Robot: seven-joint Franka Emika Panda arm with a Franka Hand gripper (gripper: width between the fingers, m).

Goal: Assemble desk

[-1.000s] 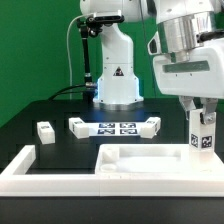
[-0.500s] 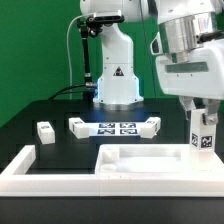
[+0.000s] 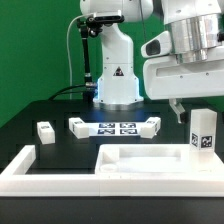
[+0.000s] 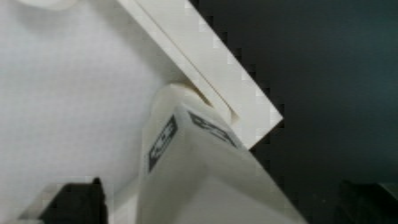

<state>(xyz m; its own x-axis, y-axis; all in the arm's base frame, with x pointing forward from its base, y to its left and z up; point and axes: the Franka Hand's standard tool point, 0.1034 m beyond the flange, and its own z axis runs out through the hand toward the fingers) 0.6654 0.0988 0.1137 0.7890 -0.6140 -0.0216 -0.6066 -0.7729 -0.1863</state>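
The white desk top [image 3: 140, 160] lies with its raised rim up at the front of the exterior view. One white tagged leg [image 3: 203, 132] stands upright at its far right corner. My gripper [image 3: 198, 108] hangs just above that leg, open and holding nothing, with one finger [image 3: 177, 108] showing to the leg's left. In the wrist view the leg [image 4: 199, 160] rises from the desk top's corner [image 4: 107, 90] between my dark fingertips [image 4: 71, 200], which stand wide apart around my gripper [image 4: 214, 205]. Another loose leg [image 3: 44, 131] lies on the black table at the exterior view's left.
The marker board [image 3: 115, 127] lies at the middle back of the table. The long low white border wall [image 3: 40, 165] runs along the front and left. The robot base [image 3: 118, 80] stands behind the marker board.
My gripper has let go of the upright leg and turned, its fingers opened wide. The leg stays standing on the desk top's corner.
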